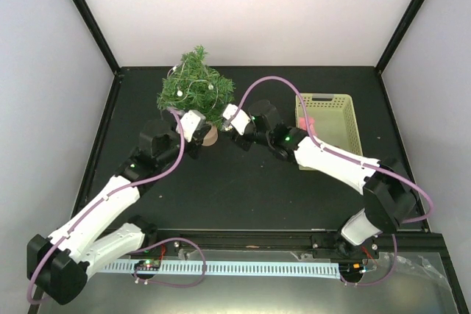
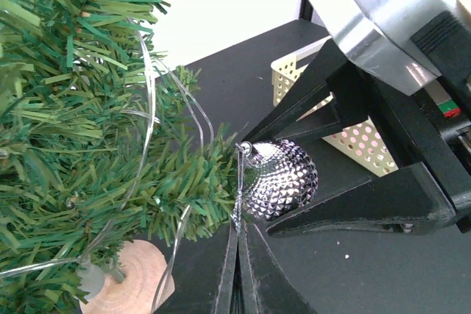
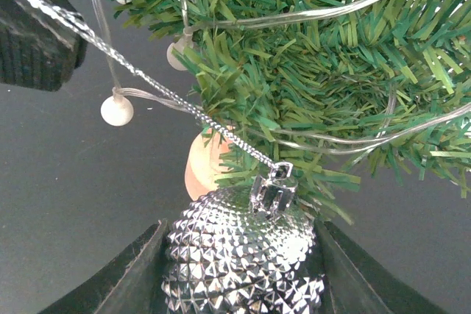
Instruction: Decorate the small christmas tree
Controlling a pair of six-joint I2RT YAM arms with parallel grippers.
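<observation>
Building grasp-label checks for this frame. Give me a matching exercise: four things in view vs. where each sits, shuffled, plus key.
1 silver bauble
2 hanging thread
3 basket
4 wooden base

A far right of the table
B pinched in the shut left gripper
C under the small christmas tree
D held in the right gripper

Pairs: 1-D, 2-B, 3-A, 4-C
</observation>
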